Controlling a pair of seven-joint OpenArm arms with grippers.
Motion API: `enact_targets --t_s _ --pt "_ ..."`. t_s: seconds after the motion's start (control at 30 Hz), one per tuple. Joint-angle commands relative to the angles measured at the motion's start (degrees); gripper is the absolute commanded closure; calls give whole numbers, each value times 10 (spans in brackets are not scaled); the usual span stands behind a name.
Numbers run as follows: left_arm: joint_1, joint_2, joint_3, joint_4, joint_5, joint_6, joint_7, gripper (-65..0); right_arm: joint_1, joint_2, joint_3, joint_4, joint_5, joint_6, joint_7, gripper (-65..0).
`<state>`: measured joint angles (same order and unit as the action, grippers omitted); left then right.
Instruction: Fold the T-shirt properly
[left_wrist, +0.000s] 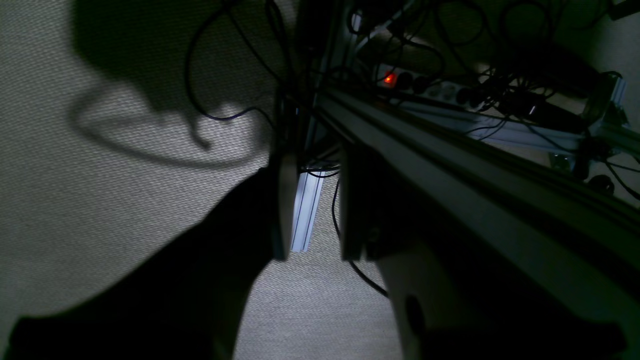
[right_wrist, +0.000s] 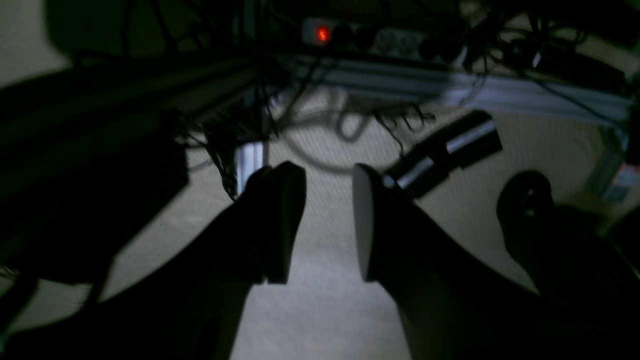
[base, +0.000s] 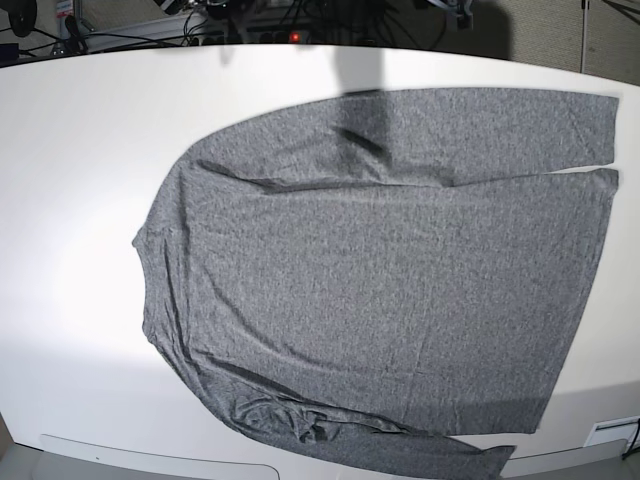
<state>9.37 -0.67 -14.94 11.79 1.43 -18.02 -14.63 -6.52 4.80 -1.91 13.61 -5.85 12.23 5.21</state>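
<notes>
Shirt (base: 380, 260) lay flat, sleeves along its sides. Both grippers (left_wrist: 312, 210) (right_wrist: 327, 225) hung spread, empty, off the table (base: 80, 150). Pinching two matching edges would probably fold it evenly.

T-shirt (base: 380, 260): soft matt grey knit; table (base: 70, 150) smooth (white).

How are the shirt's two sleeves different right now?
The far sleeve of the T-shirt lies flat and straight along the body, reaching the hem side. The near sleeve is bunched and wrinkled at the near edge of the table, and its end lies near the hem. Both are the same speckled grey knit and lie close against the body.
</notes>
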Motion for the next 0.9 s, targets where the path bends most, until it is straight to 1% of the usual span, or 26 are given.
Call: enact_targets --t_s 0.0,0.03,0.13,0.2,0.3,0.4,0.7,0.87 --pt "3 -2 0 2 1 -4 -4 -155 0 5 0 5 -8 -7 -3 -202" --pt "3 -2 0 2 3 -4 -4 -155 0 7 0 6 -17 -12 -7 -202" --pt "3 -1 0 2 47 -4 -4 -155 0 11 0 7 -48 -28 -14 -202" --pt "3 -2 0 2 61 -4 0 -155 -2 14 0 7 -50 -30 -14 -202" --pt "4 -2 0 2 61 -4 13 -155 -5 18 0 7 -49 -30 -14 -202" --pt "16 -2 0 17 61 -4 13 -155 -15 24 0 14 -51 -30 -12 -202" --pt "90 -2 0 150 61 -4 13 -155 -77 37 0 96 -59 -28 -12 -202" --pt "115 -1 0 179 61 -4 14 -155 -98 36 0 123 -59 -28 -12 -202"
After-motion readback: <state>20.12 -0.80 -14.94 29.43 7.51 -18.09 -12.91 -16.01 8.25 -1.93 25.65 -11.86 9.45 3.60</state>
